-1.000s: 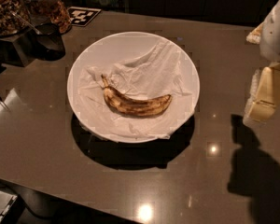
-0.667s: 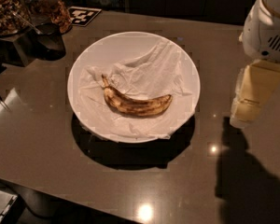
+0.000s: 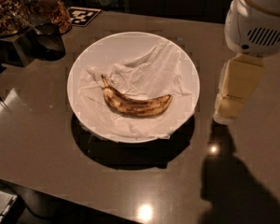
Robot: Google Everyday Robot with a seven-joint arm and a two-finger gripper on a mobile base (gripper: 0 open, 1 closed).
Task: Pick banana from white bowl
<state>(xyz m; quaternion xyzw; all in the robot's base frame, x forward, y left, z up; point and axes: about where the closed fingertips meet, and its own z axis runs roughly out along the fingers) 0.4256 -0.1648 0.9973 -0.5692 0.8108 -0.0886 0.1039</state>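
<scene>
The banana [image 3: 135,103], yellow with heavy brown mottling and a dark stem at its left end, lies curved on crumpled white paper in the middle of the white bowl [image 3: 84,55]. The bowl sits on a dark table. My gripper [image 3: 233,94] hangs from the white arm at the right, just outside the bowl's right rim and above the table. It is apart from the banana.
Dark jars of nuts [image 3: 4,6] and a black scoop cup [image 3: 46,38] stand at the back left. A black-and-white marker tag [image 3: 83,16] lies just to the right of them. The table's front edge runs along the bottom left.
My arm and gripper have moved in from the right edge toward the bowl and now hang close to its right rim. The banana and bowl have not moved.
</scene>
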